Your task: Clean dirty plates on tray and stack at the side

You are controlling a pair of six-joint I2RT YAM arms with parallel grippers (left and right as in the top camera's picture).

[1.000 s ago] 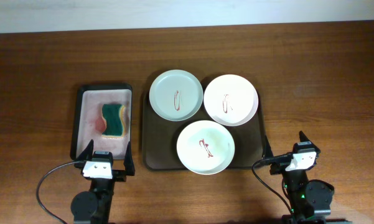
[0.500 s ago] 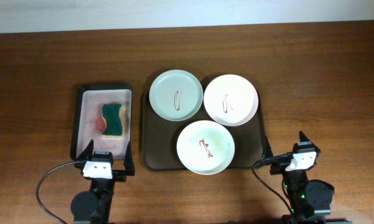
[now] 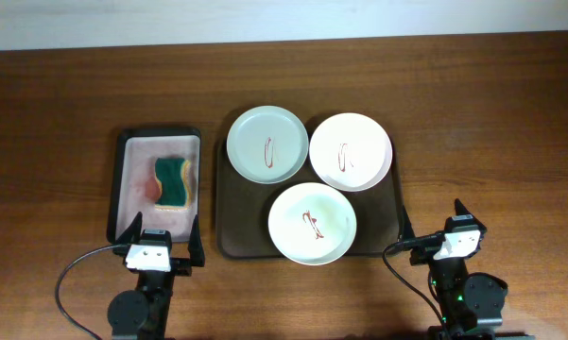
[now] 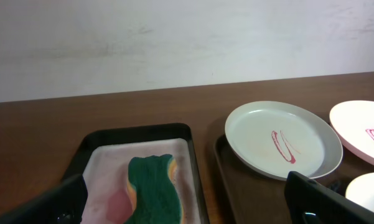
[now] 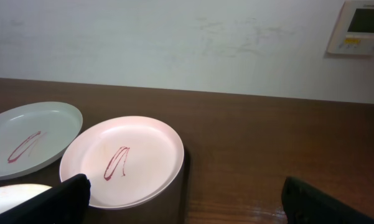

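Three plates sit on the dark brown tray (image 3: 241, 236). The pale green-white plate (image 3: 266, 144) is at the back left, a white plate (image 3: 350, 151) at the back right, and a white plate (image 3: 312, 223) at the front. Each carries a red sauce squiggle. My left gripper (image 3: 159, 231) is open and empty at the table's front, just before the sponge tray. My right gripper (image 3: 433, 217) is open and empty at the front right, beside the tray's right edge. The left wrist view shows the green-white plate (image 4: 283, 139); the right wrist view shows the back white plate (image 5: 121, 160).
A smaller black-rimmed pinkish-white tray (image 3: 132, 194) at the left holds a green and yellow sponge (image 3: 173, 180), also in the left wrist view (image 4: 152, 186). A white wall runs behind the table, with a wall panel (image 5: 359, 26) at the right.
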